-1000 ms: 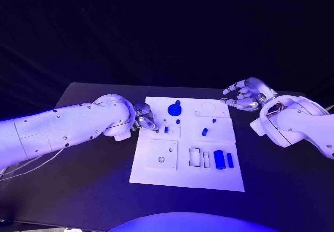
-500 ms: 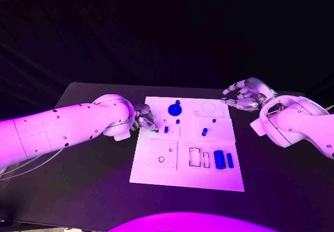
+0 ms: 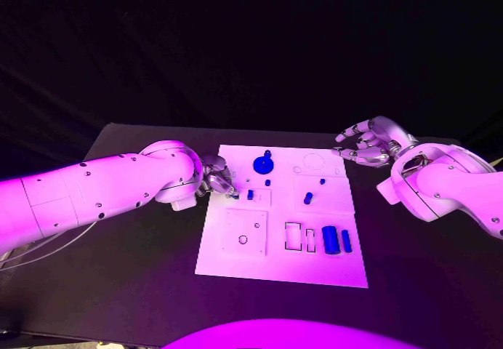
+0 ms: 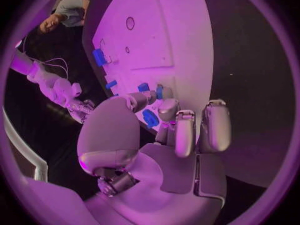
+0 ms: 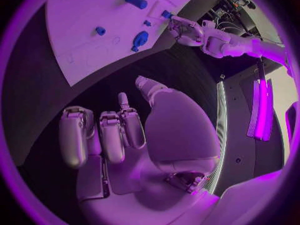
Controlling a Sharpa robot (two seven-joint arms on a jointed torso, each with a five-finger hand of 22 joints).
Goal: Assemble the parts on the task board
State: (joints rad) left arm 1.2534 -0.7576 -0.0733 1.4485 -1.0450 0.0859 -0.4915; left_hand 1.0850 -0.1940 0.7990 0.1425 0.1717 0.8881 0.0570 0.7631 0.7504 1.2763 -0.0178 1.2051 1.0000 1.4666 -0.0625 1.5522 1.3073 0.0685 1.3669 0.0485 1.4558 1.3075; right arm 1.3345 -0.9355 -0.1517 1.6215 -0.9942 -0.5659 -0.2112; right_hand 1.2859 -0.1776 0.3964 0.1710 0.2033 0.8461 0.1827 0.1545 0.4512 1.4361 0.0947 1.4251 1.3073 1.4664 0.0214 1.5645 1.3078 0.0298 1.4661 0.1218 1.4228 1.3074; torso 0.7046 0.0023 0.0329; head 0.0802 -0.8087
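Working at the task board (image 3: 236, 262)'s left edge, my left hand (image 3: 219, 179) pinches a small blue part (image 4: 150, 118); right hand (image 3: 367, 145) hovers empty, fingers curled. Misalignment risks jamming.

A black table (image 3: 126, 291) stands against dark surroundings

A show floor or demo lab, by the look of it: black-draped surface (image 3: 126, 240), dark backdrop, coloured stage light, cables and gear (image 5: 234, 0) behind.
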